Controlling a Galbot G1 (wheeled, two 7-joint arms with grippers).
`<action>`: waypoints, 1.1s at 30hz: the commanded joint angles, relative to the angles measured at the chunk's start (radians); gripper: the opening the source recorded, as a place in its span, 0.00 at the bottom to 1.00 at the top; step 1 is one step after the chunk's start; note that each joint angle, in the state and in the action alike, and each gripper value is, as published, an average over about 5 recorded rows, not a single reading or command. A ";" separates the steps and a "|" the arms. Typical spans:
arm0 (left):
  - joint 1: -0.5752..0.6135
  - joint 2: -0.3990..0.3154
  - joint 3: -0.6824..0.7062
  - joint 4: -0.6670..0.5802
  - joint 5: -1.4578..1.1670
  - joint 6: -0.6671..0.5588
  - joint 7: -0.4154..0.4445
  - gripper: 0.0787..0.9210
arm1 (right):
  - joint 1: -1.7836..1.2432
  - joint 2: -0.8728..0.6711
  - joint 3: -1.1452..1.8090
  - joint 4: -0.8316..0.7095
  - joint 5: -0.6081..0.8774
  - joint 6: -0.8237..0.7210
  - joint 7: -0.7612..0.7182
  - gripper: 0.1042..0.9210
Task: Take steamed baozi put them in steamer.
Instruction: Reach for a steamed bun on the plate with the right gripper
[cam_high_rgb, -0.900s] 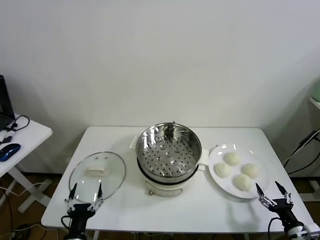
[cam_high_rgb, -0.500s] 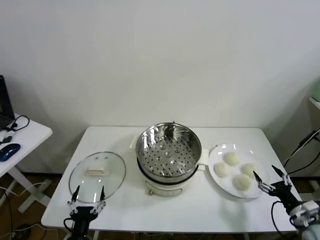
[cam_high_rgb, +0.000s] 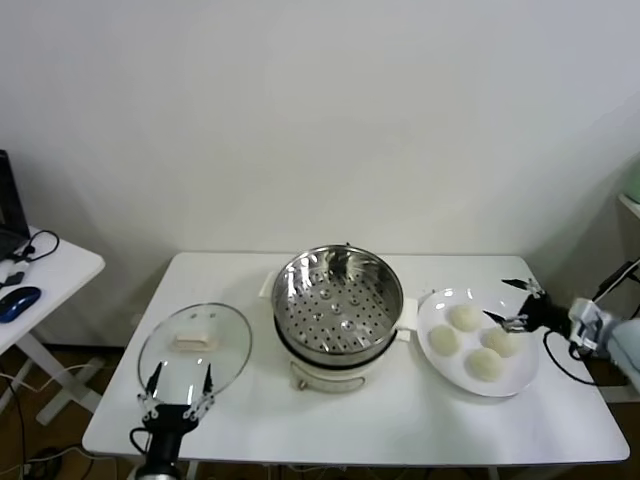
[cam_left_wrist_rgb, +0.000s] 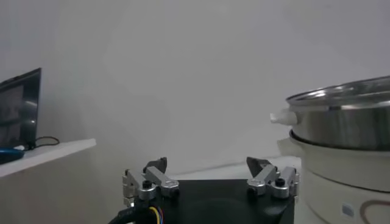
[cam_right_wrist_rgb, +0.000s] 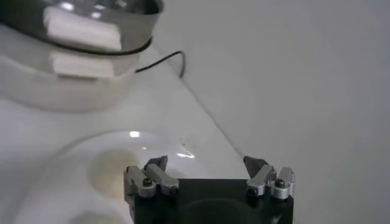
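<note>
Several white steamed baozi (cam_high_rgb: 463, 317) lie on a white plate (cam_high_rgb: 452, 373) at the table's right. The shiny steamer (cam_high_rgb: 338, 305) stands empty on its cream pot base at the table's middle. My right gripper (cam_high_rgb: 503, 302) hovers open well above the plate's far right side, beside the baozi and touching none. In the right wrist view this gripper (cam_right_wrist_rgb: 206, 163) is open and empty, with two baozi (cam_right_wrist_rgb: 113, 172) partly in view to its left and the steamer (cam_right_wrist_rgb: 91, 12) farther off. My left gripper (cam_high_rgb: 178, 385) waits open at the table's near left edge; in the left wrist view it (cam_left_wrist_rgb: 207, 164) holds nothing.
A flat glass lid (cam_high_rgb: 195, 345) lies left of the steamer, just beyond the left gripper. A side table with a mouse (cam_high_rgb: 20, 300) stands far left. A black cable (cam_high_rgb: 605, 285) hangs off the table's right end.
My right gripper rose from the table's near right edge and swung to the plate's far right side, turning toward the baozi. The left gripper barely shifted.
</note>
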 joint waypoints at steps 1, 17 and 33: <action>-0.025 0.006 0.001 -0.005 0.000 0.027 -0.006 0.88 | 0.644 -0.019 -0.651 -0.259 -0.171 0.054 -0.311 0.88; -0.066 0.010 -0.017 0.014 -0.003 0.062 -0.006 0.88 | 0.698 0.321 -0.790 -0.547 -0.284 0.085 -0.340 0.88; -0.083 0.008 -0.025 0.033 -0.009 0.084 -0.016 0.88 | 0.568 0.426 -0.622 -0.658 -0.384 0.124 -0.266 0.88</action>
